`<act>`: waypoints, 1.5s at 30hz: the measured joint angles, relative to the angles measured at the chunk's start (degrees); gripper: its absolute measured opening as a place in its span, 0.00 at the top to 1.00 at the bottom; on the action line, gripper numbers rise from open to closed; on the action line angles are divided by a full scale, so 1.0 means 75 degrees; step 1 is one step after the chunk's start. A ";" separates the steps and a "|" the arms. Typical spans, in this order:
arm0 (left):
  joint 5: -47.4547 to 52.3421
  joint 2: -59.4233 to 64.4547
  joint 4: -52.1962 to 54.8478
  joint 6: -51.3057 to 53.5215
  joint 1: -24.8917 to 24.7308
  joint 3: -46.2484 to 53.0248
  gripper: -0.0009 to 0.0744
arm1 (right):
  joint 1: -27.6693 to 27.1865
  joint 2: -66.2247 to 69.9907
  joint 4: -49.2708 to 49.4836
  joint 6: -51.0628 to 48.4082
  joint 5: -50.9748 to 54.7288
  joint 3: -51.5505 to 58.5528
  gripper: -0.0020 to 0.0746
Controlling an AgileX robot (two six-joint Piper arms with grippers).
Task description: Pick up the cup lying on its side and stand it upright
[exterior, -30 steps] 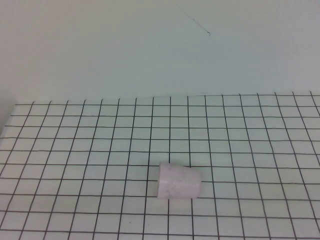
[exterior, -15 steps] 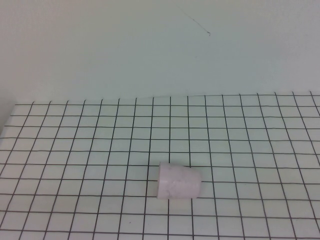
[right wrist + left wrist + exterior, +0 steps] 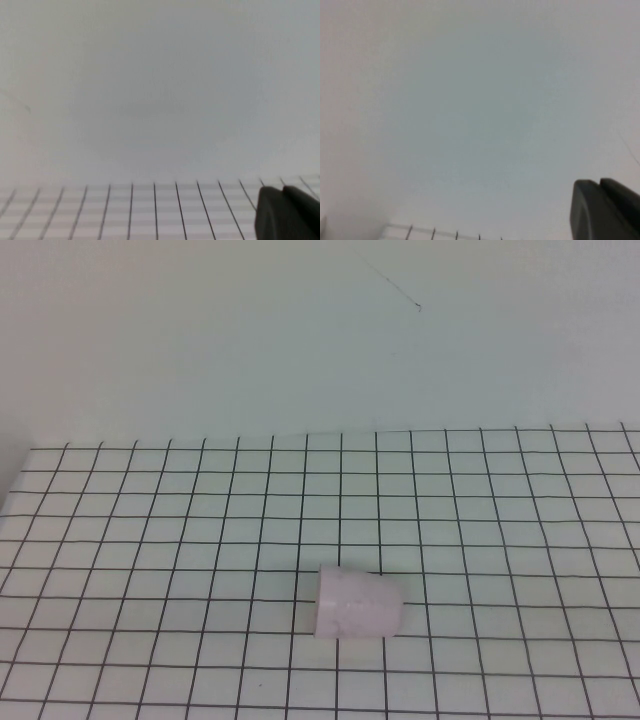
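Observation:
The pale pink-white cup (image 3: 358,604) lies on its side on the grid mat (image 3: 180,540), near the front middle in the high view. Its wider rim end points left and its narrower base points right. Neither arm shows in the high view. My left gripper (image 3: 599,186) shows only in the left wrist view as two dark fingertips pressed together, facing the blank wall. My right gripper (image 3: 282,192) shows only in the right wrist view, fingertips together, short of the mat's far part. The cup is in neither wrist view.
A plain pale wall (image 3: 300,340) rises behind the mat's far edge. The mat's left edge (image 3: 12,490) shows at the far left. Nothing else lies on the mat.

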 joint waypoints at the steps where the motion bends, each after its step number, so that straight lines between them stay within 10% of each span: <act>1: 0.0375 0.0071 -0.0258 0.0000 0.0000 -0.0060 0.99 | 0.0000 0.0040 0.0090 -0.0303 0.0398 -0.0094 0.98; 7: 0.2647 0.1611 -0.3578 0.1978 -0.0139 -0.0299 0.99 | 0.0182 0.0503 0.1937 -0.2275 0.1283 -0.0164 0.98; 17: 0.2742 0.5298 -1.0188 0.8718 -0.0398 -0.0315 0.98 | 0.0368 0.1107 0.4458 -0.4353 0.1504 -0.0164 0.98; 26: 0.3957 0.8782 -1.0598 0.9672 -0.0398 -0.1789 0.33 | 0.0513 0.1106 0.4641 -0.4665 0.1636 -0.0164 0.98; 45: 0.4024 1.4100 -1.2533 1.0174 -0.2231 -0.4961 0.41 | 0.0513 0.1106 0.4592 -0.4890 0.1607 -0.0164 0.98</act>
